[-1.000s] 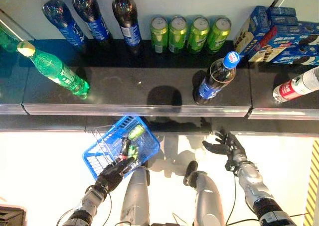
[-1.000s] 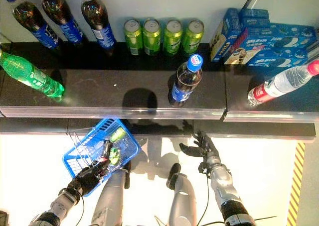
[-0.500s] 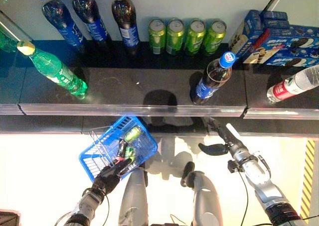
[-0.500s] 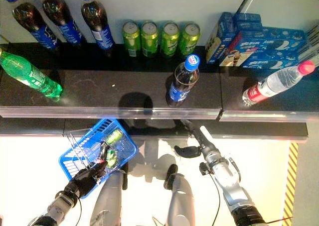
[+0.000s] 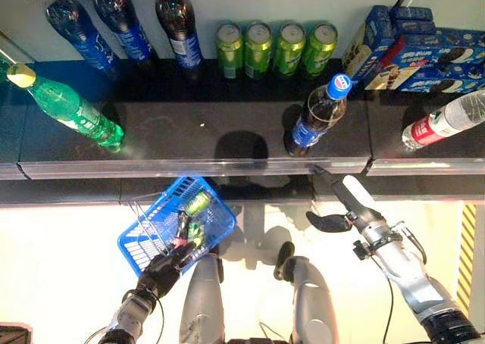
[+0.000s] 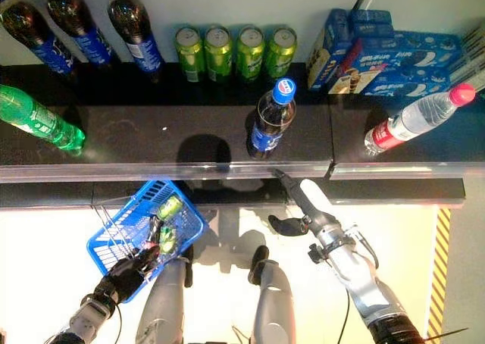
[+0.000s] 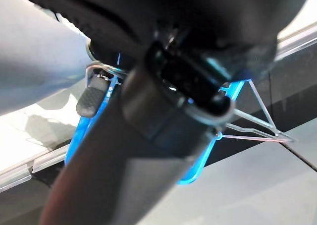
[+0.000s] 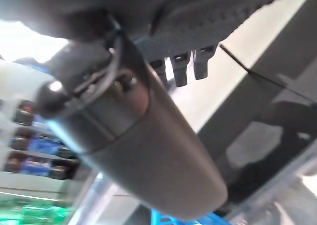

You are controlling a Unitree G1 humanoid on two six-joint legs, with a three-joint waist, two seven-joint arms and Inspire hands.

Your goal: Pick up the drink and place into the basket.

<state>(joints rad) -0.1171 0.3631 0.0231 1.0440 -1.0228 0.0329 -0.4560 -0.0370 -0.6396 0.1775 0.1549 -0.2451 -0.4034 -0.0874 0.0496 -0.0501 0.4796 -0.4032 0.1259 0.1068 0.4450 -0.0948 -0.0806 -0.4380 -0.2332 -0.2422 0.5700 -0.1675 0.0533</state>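
Note:
A cola bottle (image 5: 313,117) with a blue cap and blue label stands alone near the front of the dark shelf (image 5: 189,143). My right hand (image 5: 350,202) is open just below the shelf's front edge, a little right of the bottle. Its fingers are straight and point up at the edge, the thumb is spread to the side, and it touches nothing. My left hand (image 5: 158,272) is shut on the wire handle (image 7: 257,128) of the blue basket (image 5: 151,238), held low on the left. Green cans (image 5: 198,202) lie inside the basket.
At the back of the shelf stand three cola bottles (image 5: 121,29), several green cans (image 5: 276,45) and blue biscuit boxes (image 5: 413,45). A green bottle (image 5: 68,109) leans at the left and a red-labelled water bottle (image 5: 443,124) at the right.
My right hand has risen towards the shelf edge and turned, its fingers still open. The left hand and basket have held still; the camera has shifted slightly.

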